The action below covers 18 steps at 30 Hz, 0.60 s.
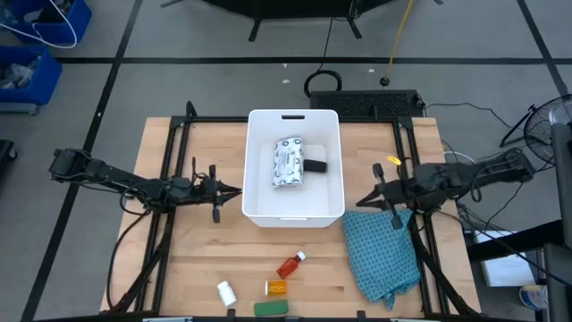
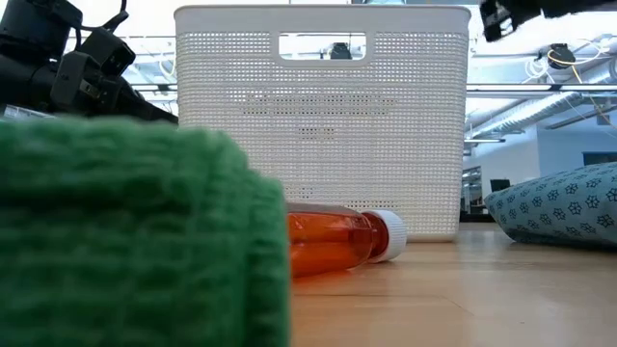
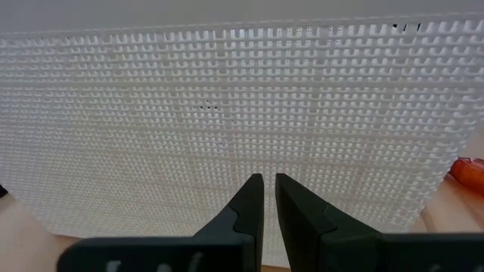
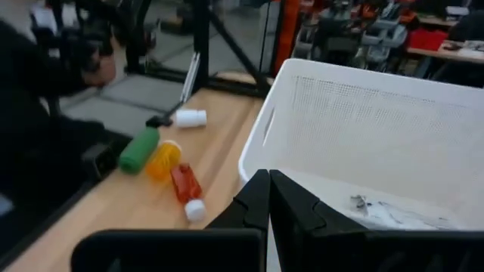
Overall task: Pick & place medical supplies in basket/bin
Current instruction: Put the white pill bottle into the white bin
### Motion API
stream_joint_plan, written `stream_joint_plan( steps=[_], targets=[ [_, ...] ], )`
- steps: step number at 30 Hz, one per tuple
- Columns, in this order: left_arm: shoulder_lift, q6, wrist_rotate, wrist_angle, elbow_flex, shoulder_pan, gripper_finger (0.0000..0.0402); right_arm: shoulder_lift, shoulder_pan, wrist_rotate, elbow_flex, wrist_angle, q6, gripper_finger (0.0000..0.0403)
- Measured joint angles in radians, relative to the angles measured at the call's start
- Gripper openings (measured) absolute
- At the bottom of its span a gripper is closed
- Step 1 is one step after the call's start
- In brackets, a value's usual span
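Note:
The white basket (image 1: 252,170) stands mid-table and holds the white patterned packet (image 1: 288,164) and the black block (image 1: 315,166). Near the table's near edge lie the red bottle (image 1: 290,266), orange vial (image 1: 276,287), white little bottle (image 1: 227,292) and green flat bar (image 1: 271,308). My left gripper (image 1: 238,190) is slightly open, low and just left of the basket's left wall (image 3: 227,113). My right gripper (image 1: 359,204) is shut and raised beside the basket's right near corner (image 4: 261,136). The right wrist view also shows the packet (image 4: 386,213) and the loose items, among them the red bottle (image 4: 185,189).
A teal patterned cloth (image 1: 382,255) lies crumpled right of the basket, under my right arm. Bare wood lies between the basket and the loose items. In the low view the green bar (image 2: 125,241) fills the foreground and the red bottle (image 2: 337,241) lies on its side.

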Motion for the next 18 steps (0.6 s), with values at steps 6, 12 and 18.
stream_joint_plan(
  steps=[6,12,18],
  targets=[
    [0.0,0.0,0.0,-0.002,0.0,0.0,0.0042,-0.125,0.0,0.057,-0.152,0.096,0.056,0.0],
    [0.0,0.0,0.0,-0.027,0.0,0.0,0.0042,-0.172,0.001,0.097,-0.321,0.377,-0.022,0.0],
    [0.0,-0.001,0.0,-0.079,0.0,0.0,0.0042,-0.18,0.0,0.162,-0.431,0.502,-0.079,0.0]
  ],
)
